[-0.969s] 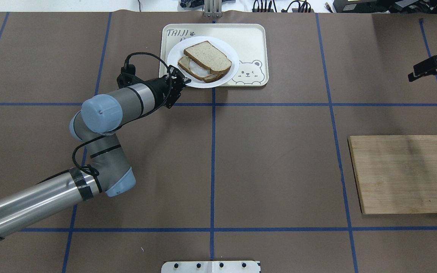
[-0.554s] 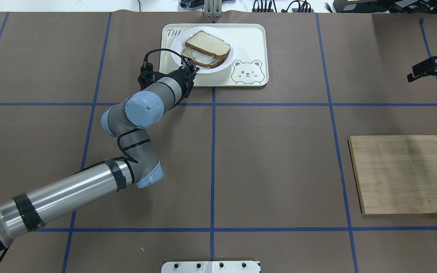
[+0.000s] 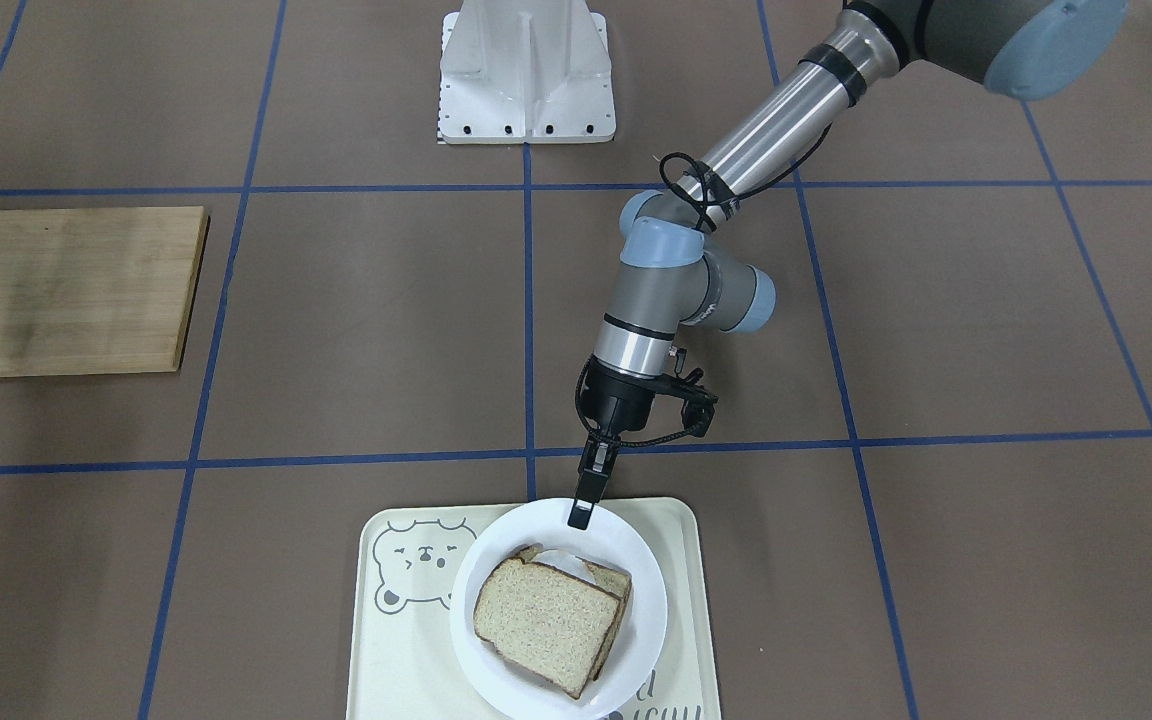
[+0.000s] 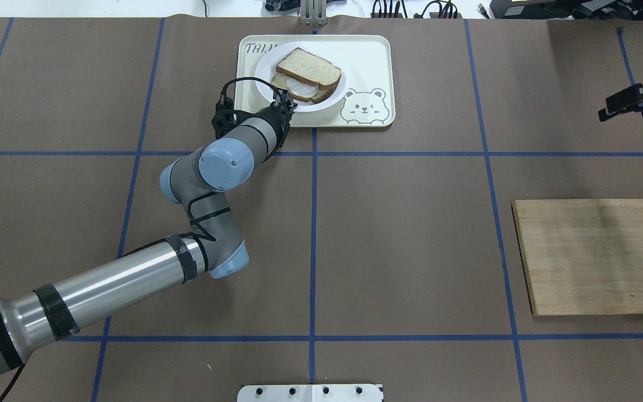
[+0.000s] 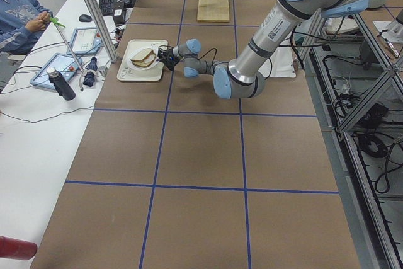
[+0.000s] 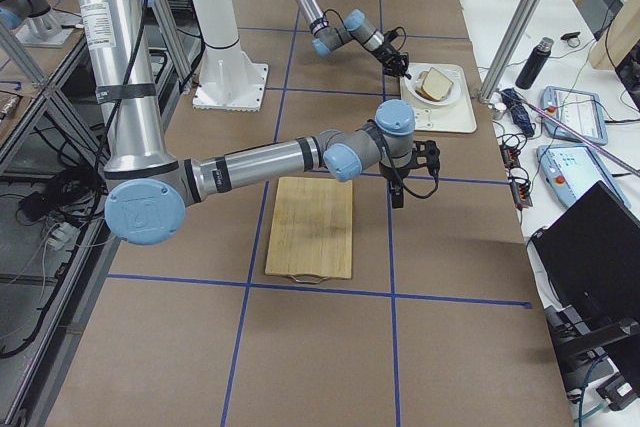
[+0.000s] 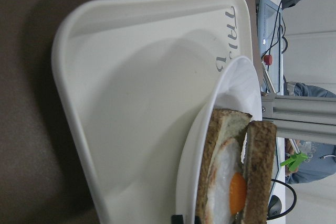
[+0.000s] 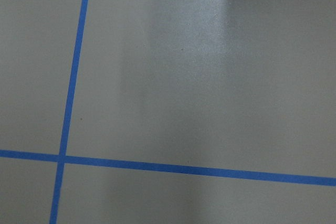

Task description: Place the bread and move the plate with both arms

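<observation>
Bread (image 4: 307, 67): on the plate (image 3: 641, 590), lying as the top slice over the egg-topped slice (image 7: 226, 182). It is offset a bit, so the lower slice's edge shows on the robot side.
Plate: on the cream tray (image 4: 366, 61), in the half away from the bear drawing (image 4: 361, 106), covering part of the tray's lettering. Can't tell whether it rests flat or is held just clear of the tray.
Left end effector (image 3: 581, 512): fingers drawn narrow, pinched on the plate's rim at the edge nearest the robot. The left arm is stretched out over the table (image 4: 411, 223) to reach it.
Bread vs left end effector: bread sits just beyond the fingertips, further in on the plate, near but not touching. The grip is on bare rim only.
Left wrist view: plate rim and both slices seen edge-on and close, with the egg between them.
Right end effector (image 4: 617, 104): over the table's right part, well apart from plate and tray. Can't tell the finger spacing. Its wrist view shows only table surface and blue tape lines.
Cutting board (image 4: 598, 257): wooden, on the table's right side, nearer the robot than the right end effector.
</observation>
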Robot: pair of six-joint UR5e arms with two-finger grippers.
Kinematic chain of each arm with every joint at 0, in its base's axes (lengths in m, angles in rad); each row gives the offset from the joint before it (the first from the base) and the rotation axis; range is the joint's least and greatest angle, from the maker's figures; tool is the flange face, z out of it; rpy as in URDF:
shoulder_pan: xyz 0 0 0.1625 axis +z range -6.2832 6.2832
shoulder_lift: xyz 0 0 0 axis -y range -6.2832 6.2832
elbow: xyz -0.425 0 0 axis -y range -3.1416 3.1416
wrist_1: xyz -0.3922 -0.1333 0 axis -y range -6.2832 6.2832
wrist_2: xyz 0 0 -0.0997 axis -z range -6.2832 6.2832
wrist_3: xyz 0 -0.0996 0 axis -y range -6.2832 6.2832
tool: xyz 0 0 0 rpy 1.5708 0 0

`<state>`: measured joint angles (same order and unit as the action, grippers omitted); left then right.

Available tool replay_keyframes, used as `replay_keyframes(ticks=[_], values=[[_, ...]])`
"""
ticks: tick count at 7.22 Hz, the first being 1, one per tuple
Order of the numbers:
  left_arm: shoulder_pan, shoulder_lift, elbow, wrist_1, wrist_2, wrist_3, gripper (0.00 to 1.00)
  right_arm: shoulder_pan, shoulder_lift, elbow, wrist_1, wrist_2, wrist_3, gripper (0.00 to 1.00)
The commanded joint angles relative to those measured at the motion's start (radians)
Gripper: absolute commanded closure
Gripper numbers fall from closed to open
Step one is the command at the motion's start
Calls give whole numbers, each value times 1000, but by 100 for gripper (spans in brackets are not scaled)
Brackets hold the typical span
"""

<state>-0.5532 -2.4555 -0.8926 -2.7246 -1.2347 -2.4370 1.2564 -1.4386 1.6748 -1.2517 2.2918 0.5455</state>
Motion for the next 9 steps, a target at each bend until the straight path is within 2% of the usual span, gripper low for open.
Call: replay_keyframes(ticks=[1, 4, 5, 6, 8, 9], values=[[-4, 19, -82, 49, -20, 47, 1, 0, 1, 0, 0, 0, 1, 0], [-10, 247, -476, 181, -176, 64, 1, 0, 0, 6, -2, 2, 2, 0], [-11, 322, -582, 187, -184, 67, 1, 0, 1, 6, -2, 2, 2, 0], [-17, 401, -697, 189, -192, 158, 1, 0, 1, 6, -2, 3, 2, 0], [-24, 639, -894, 187, -227, 380, 1, 0, 10, 8, -2, 2, 2, 0], [-24, 756, -951, 187, -274, 609, 1, 0, 9, 22, -2, 2, 2, 0]])
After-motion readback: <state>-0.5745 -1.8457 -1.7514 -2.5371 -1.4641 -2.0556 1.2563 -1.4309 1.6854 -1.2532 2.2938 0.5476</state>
